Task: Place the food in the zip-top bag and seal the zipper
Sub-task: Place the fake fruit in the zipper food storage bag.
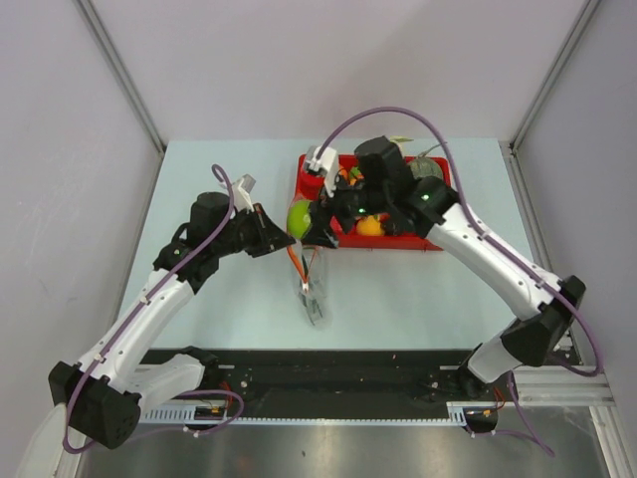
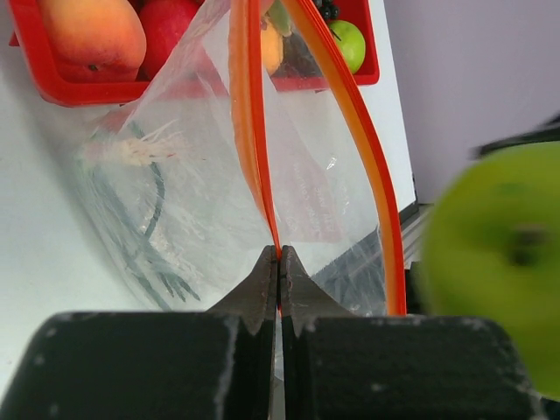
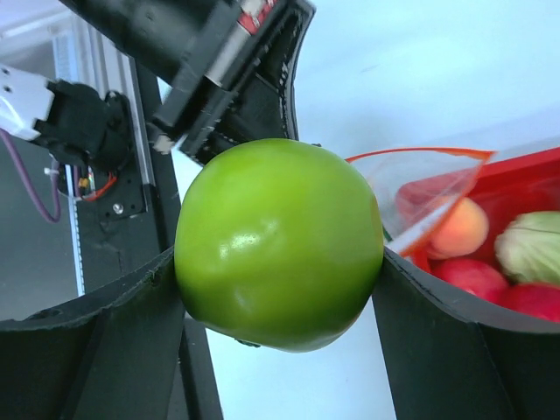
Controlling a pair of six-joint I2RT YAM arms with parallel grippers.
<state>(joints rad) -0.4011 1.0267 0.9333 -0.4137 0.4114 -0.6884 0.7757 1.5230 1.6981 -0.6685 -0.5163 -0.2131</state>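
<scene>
My right gripper (image 3: 278, 262) is shut on a green apple (image 3: 278, 241) and holds it above the table beside the mouth of the zip-top bag (image 3: 418, 188); the apple also shows in the top view (image 1: 299, 218) and at the right of the left wrist view (image 2: 497, 258). My left gripper (image 2: 278, 262) is shut on the bag's orange-red zipper (image 2: 249, 131) and holds the clear bag (image 2: 210, 201) up with its mouth open. A green spring onion (image 2: 140, 201) lies inside the bag. More food lies in the red tray (image 1: 438, 241): a peach (image 2: 92, 35), a small green fruit (image 2: 350, 44).
The tray stands at the back of the pale table, right of centre. In the right wrist view a peach (image 3: 461, 229), a red fruit (image 3: 472, 276) and a pale cabbage-like piece (image 3: 530, 247) lie in it. A black rail (image 1: 328, 368) runs along the near edge.
</scene>
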